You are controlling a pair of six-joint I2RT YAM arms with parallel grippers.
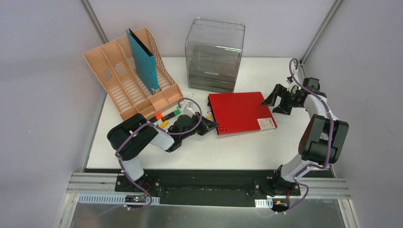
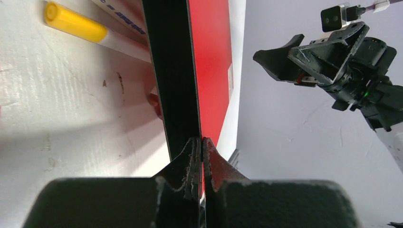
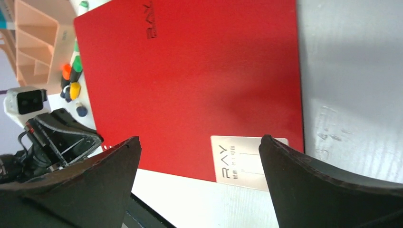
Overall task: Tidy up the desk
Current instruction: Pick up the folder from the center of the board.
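Surface: white surface (image 1: 247,147) spreads beneath both my arms, grey walls (image 1: 43,71) around.
Left gripper (image 1: 213,127): clamped on the red folder (image 1: 240,111), near left corner.
Right gripper (image 1: 276,103): wide, at the folder's far right corner.

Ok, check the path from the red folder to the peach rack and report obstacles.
Markers lie on the desk between the red folder and the peach rack, beside the left gripper shut on the folder's edge. A teal folder fills one rack slot.

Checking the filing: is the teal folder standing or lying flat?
Standing: the teal folder is on edge, in a peach file rack slot.
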